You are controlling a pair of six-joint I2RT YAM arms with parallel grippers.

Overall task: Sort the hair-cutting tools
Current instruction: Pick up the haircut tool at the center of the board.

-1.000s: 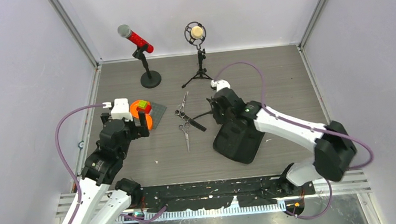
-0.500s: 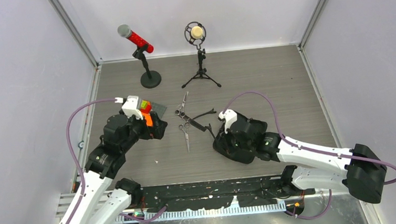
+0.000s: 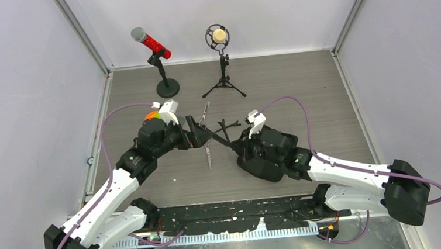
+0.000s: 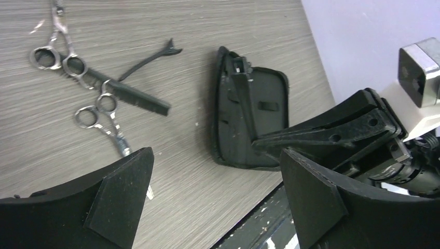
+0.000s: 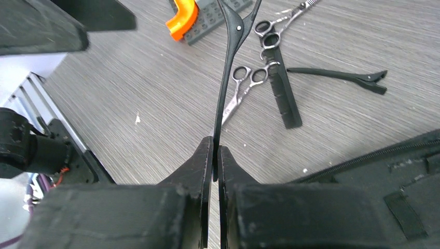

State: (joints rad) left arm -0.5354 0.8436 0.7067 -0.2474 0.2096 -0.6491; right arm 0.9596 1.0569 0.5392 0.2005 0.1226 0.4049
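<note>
Our right claw (image 5: 214, 150) is pressed together on a thin black hair clip (image 5: 230, 67). It pinches the tip of the clip's long blades, so the rest of the clip sticks out in the air above the grey wood-grain table (image 5: 129, 93). The hinge and splayed thumb tabs point toward our left claw (image 4: 218, 179), which is spread wide, holds nothing and faces the clip.

We judge the clip to be very light, stiff along its length, smooth and narrow. Gripped only at one end, it could swivel in the pinch. If the left claw is to take it, the best hold looks to be across the flat sides near the hinge, where it is thickest. We would avoid the tabs, since squeezing those would spring it open.

The other tools lie flat on the table beyond the held clip:

- **Scissors:** There is a pair of slim silver scissors (image 5: 243, 85), and a second silver pair (image 5: 283, 21) is farther off. They are steel, heavier than the clip and slippery, so we would grip them at the pivot or the ring handles.
- **Comb:** The narrow black comb (image 5: 284, 93) touches both pairs. It sits low on the table, so we would pinch it across its width.
- **Second clip:** The second black clip (image 5: 337, 75) lies just beside the comb.

The flat black zip case (image 4: 270, 109) rests under the right arm.
</note>
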